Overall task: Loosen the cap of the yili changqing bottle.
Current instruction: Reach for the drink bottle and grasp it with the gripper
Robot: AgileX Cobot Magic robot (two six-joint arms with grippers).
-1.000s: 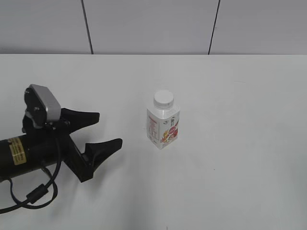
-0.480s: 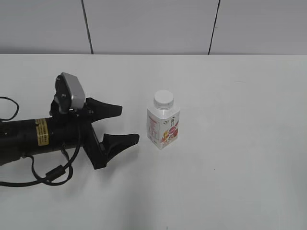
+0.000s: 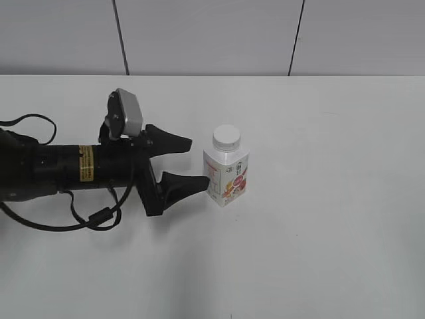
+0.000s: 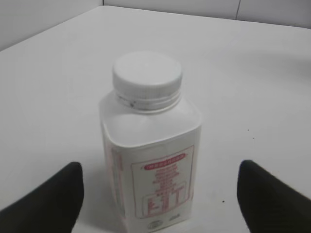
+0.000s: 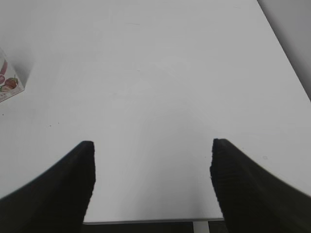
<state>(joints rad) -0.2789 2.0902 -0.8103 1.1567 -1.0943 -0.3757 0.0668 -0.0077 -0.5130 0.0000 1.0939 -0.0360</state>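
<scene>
The yili changqing bottle stands upright on the white table, white with a red and orange fruit label. Its white cap sits on the neck. In the left wrist view the bottle fills the middle and the cap is on top. My left gripper is open, lying level, with its fingertips just left of the bottle; the near finger almost touches the bottle's side. In the left wrist view the gripper has a finger on each side of the bottle. My right gripper is open and empty, out of the exterior view.
The white table runs back to a grey panelled wall. In the right wrist view the table's near edge lies below the fingers, and a corner of the bottle shows at the far left.
My left arm has moved to the right across the table, from well left of the bottle to fingertips right beside it. The gripper stayed open. The bottle has not moved.
</scene>
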